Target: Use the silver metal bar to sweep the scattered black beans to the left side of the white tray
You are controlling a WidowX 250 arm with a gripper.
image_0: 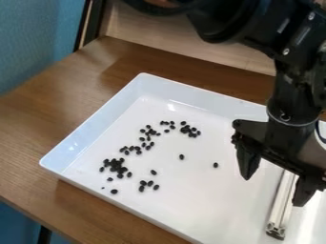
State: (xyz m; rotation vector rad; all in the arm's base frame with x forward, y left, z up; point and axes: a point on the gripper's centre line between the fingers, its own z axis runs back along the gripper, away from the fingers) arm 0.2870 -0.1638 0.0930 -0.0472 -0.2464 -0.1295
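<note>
Black and rigid, my hand [274,189] is hanging over the right part of the white tray [96,117], pointing down at a slant; my two fingers [248,162] are standing wide apart, tapering toward their tips; a long silvery bar [280,209] is lying beneath me in the tray, its upper end running behind my hand and its dark lower end [275,232] pointing toward the view's bottom edge; my finger on the view's right is overlapping the bar in this view, and I cannot tell whether I am touching it.

Brown wood grain is showing on the tabletop [38,124] that is carrying the tray; behind it a pale wooden panel [166,50] is standing, with a dark upright strip [83,24] beside it; a blue surface [35,38] is filling the view's upper left corner.

The tray's raised walls are enclosing many small black beans [115,166], scattered over its white floor; the densest cluster is sitting toward the view's left, while looser groups are trailing up toward the far wall; a few beans are gathering nearer the front wall; two single beans are lying apart, between the groups and my hand.
</note>
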